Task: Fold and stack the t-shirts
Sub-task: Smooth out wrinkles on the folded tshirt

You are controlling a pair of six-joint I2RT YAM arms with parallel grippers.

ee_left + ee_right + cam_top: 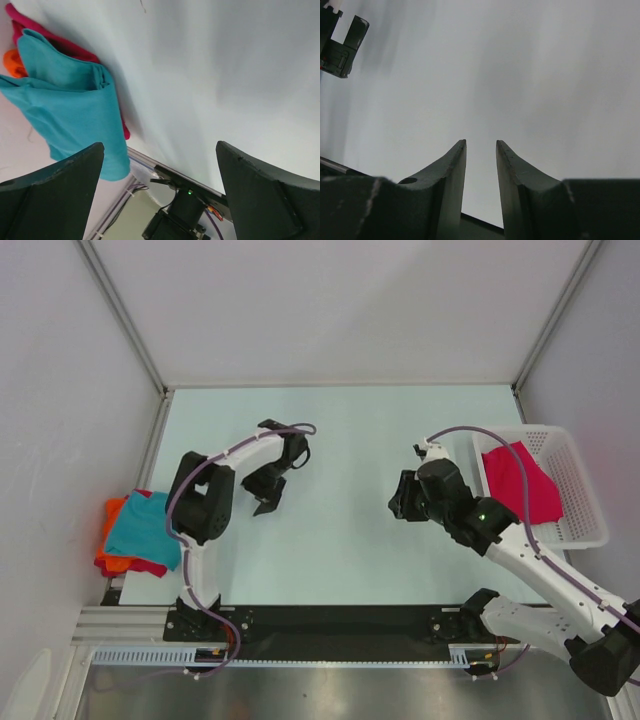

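Left tool (160, 145) wide apart, right tool (481, 142) narrowly apart, both empty; basket (585, 510) with magenta t-shirt (520, 485) only overhead.

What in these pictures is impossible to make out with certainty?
1. Top view: the teal shirt covers the shirts below it, so only the edges of the orange shirt show; the number of shirts is unclear.
2. Top view: the pink shirt hides whatever lies under it in the basket.
3. Left wrist view: the image edge cuts off the teal shirt and the orange shirt.

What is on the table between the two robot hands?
Nothing. In the top view, only bare table lies between the left gripper and the right gripper.
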